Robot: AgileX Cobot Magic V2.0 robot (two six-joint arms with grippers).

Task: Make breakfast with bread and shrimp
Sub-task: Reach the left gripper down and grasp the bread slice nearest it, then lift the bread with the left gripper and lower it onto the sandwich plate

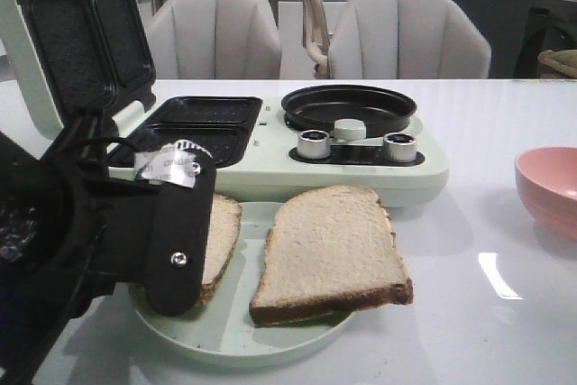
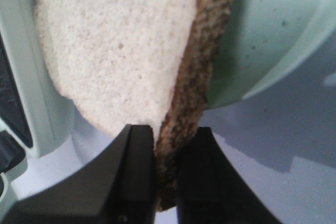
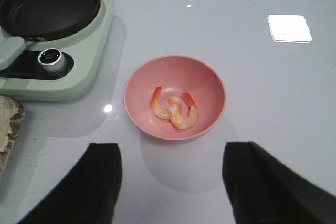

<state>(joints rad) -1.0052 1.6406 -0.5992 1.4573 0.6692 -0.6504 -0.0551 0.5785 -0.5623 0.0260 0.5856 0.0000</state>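
White glossy table (image 1: 505,331) carries a pale green plate (image 1: 225,335) of bread (image 1: 329,254); the left gripper (image 2: 167,145) pinches one slice's crust, its arm hiding that slice (mostly). Right gripper (image 3: 170,182) gapes wide before the pink bowl (image 3: 210,85) of shrimp (image 3: 176,109). Beyond: breakfast maker (image 1: 361,169), grey chairs (image 1: 406,38).

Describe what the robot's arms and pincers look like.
The left arm is matte black, with a silver screw, a shiny silver label and black cables looping behind it. The left pincer has two thick black fingers with flat inner faces. The right pincer shows two broad, black, wedge-shaped fingers. No other markings are legible.
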